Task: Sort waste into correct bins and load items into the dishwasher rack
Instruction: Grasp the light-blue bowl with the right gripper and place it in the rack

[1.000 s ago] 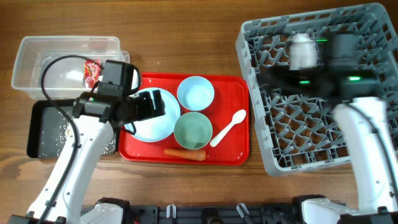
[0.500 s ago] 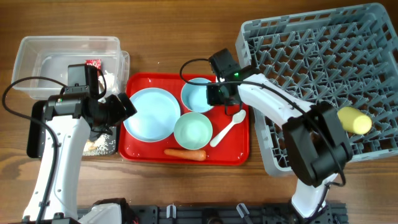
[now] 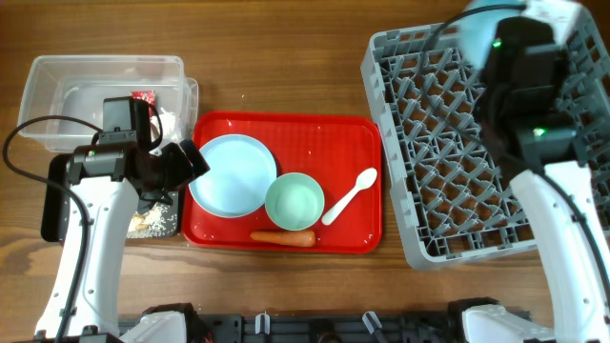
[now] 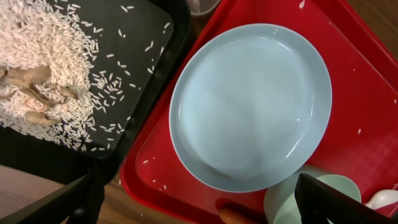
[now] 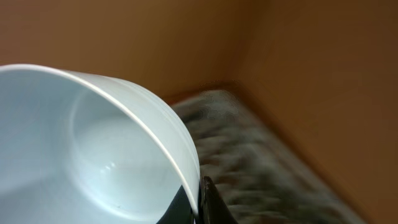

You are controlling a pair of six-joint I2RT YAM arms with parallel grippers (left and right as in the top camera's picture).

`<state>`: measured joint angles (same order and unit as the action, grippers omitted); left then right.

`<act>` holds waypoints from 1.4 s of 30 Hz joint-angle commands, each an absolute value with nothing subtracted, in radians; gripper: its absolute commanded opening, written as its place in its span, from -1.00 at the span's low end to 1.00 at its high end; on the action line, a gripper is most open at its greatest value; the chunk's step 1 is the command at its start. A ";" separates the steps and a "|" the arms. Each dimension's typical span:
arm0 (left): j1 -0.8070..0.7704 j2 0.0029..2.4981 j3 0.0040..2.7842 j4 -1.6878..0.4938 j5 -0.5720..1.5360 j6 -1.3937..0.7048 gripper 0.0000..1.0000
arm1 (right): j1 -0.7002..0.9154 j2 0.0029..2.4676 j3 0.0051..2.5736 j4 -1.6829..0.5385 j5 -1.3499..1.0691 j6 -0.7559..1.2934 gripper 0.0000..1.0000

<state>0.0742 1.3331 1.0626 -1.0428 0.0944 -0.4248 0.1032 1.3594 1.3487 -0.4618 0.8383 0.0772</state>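
Note:
My right gripper (image 5: pixel 200 202) is shut on the rim of the light blue bowl (image 5: pixel 93 143), one finger inside and one outside. The right arm (image 3: pixel 524 86) is raised high over the grey dishwasher rack (image 3: pixel 448 191), with the bowl a pale blur (image 3: pixel 477 24) at its top. My left gripper (image 4: pixel 196 205) hangs open and empty above the near edge of the light blue plate (image 4: pixel 249 106), by the black tray (image 4: pixel 143 74) with rice scraps (image 4: pixel 43 68). Pale green bowl (image 3: pixel 295 202), carrot (image 3: pixel 283 237) and white spoon (image 3: pixel 350 195) lie on the red tray (image 3: pixel 334 143).
A clear tub (image 3: pixel 76 95) at the back left holds a red wrapper (image 3: pixel 143 97). The black tray (image 3: pixel 62 195) sits in front of it, beside the red tray. The rack fills the right side of the table.
The light blue bowl has left the red tray: the right gripper shut on its rim and carried it up over the rack. The left arm drew back left off the plate, then stayed still.

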 commanded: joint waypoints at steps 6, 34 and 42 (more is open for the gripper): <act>0.079 1.329 1.056 -1.037 0.088 -0.434 1.00 | -0.164 1.628 1.348 -0.171 1.216 -0.255 -0.91; 0.079 1.329 1.056 -1.008 0.088 -0.434 1.00 | 0.041 1.461 1.336 -0.673 -0.055 -0.070 0.43; 0.079 1.330 1.056 -1.002 0.088 -0.435 1.00 | 0.520 1.722 1.333 -0.880 -0.274 0.143 0.49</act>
<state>0.0742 1.3331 1.0611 -1.0061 0.0940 -0.4252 0.4255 1.6024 1.3357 -0.8730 -0.2291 0.0563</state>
